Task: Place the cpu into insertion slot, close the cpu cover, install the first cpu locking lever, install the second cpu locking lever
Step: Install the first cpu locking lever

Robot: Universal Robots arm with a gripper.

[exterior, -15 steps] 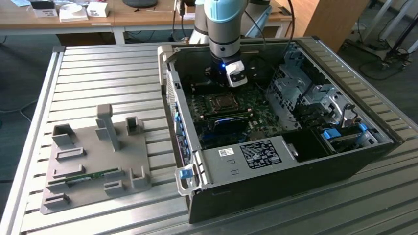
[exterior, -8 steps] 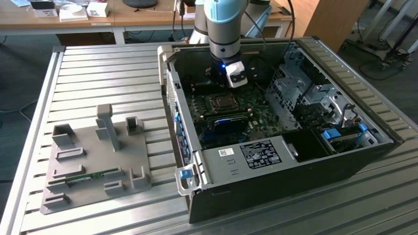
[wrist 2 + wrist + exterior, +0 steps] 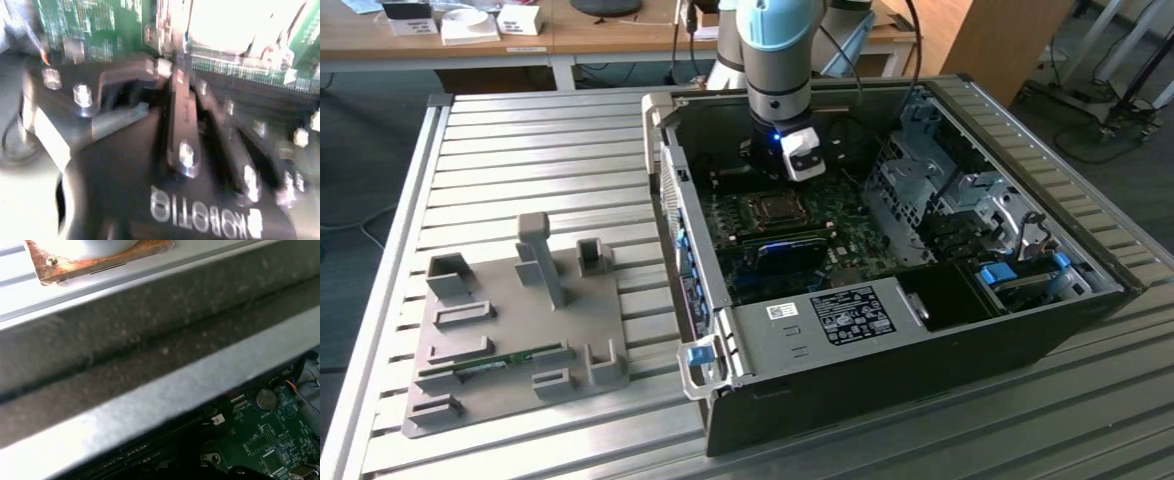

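Exterior view: open computer case [image 3: 881, 330] lies on slatted table [image 3: 520, 150], toward the exterior view's right. Fixture plate [image 3: 520, 335] sits on the same table to the case's left, apart from it. Motherboard [image 3: 787, 235] lies inside the case. Insertion slot [image 3: 767, 210] on that board, memory slots [image 3: 774, 242] just in front of it. Drive cage [image 3: 947, 190] to the board's right. Gripper [image 3: 781, 165] hangs inside the case, just behind the slot. Desk [image 3: 587, 35] stands behind the table.

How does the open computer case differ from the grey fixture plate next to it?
The computer case is a dark, deep box holding a green board; the fixture plate is light grey, flat, with upright blocks. The arm reaches into the case; the plate stands apart, toward the exterior view's left. Both rest on the slatted table.
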